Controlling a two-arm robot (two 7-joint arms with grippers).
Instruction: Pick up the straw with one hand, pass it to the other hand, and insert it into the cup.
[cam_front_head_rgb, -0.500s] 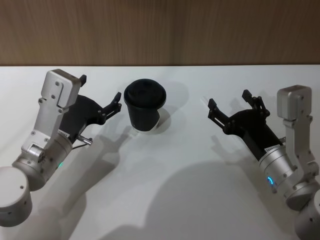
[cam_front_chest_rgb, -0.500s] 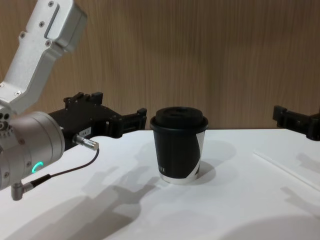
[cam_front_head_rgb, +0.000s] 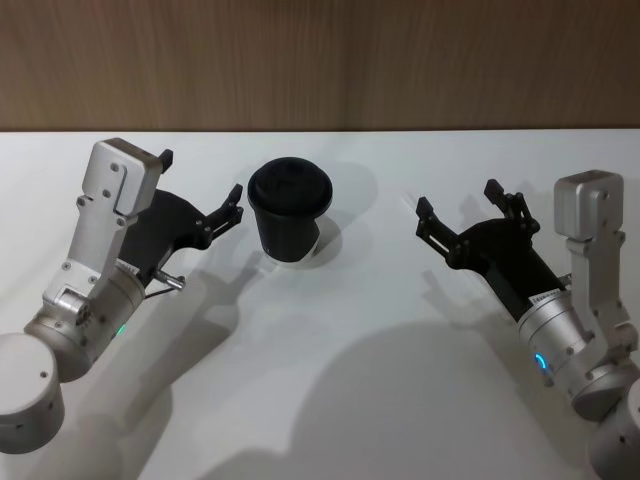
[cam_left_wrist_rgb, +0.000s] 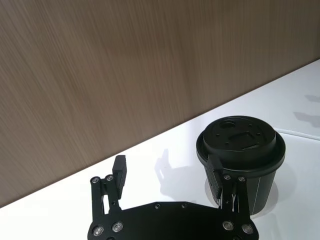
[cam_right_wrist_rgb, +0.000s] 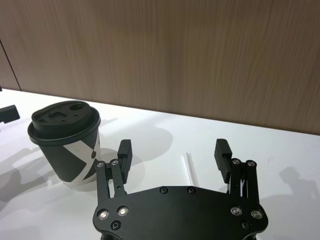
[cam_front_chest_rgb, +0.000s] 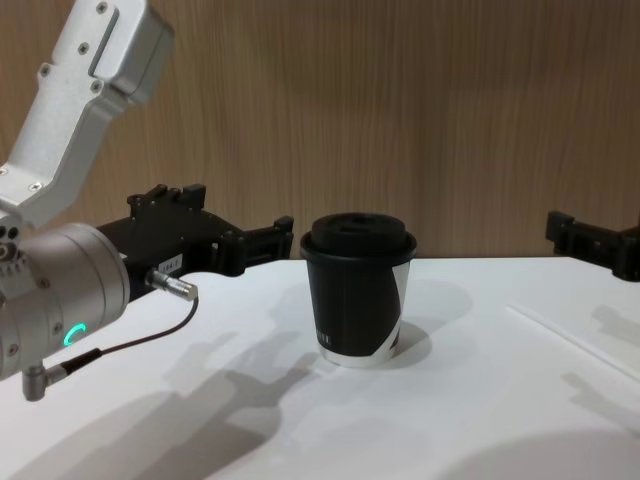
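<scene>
Straw placement: the straw (cam_right_wrist_rgb: 190, 169) lies flat on the table (cam_front_head_rgb: 380, 300), to the right of the cup (cam_front_head_rgb: 290, 212) and well apart from it. In the right wrist view it shows between the two fingers, which suggests a straight move forward could close on it.
Right end effector: the right end effector (cam_front_head_rgb: 458, 198) hovers above the table near the straw with its fingers spread wide and empty. It is probably the picking hand.
Left end effector: the left end effector (cam_front_head_rgb: 201, 177) hangs left of the cup, spread and empty, with one fingertip just beside the lid (cam_left_wrist_rgb: 240, 140). Its wrist carries a green ring (cam_front_chest_rgb: 72, 333) and a dark cable (cam_front_chest_rgb: 120, 345). It looks placed to receive the straw close to the insertion point.
Cup: upright, with a black paper wall bearing a curved white patch. The domed black plastic lid has a small round hole, the likely target.
Straw material: thin, straight and white, faint against the white table. It is probably light and liable to roll or slip in a pinch.
Table: smooth matte white, with a wood-grain wall (cam_front_head_rgb: 320, 60) behind it.
Progress: no step is done yet and the straw is untouched.
</scene>
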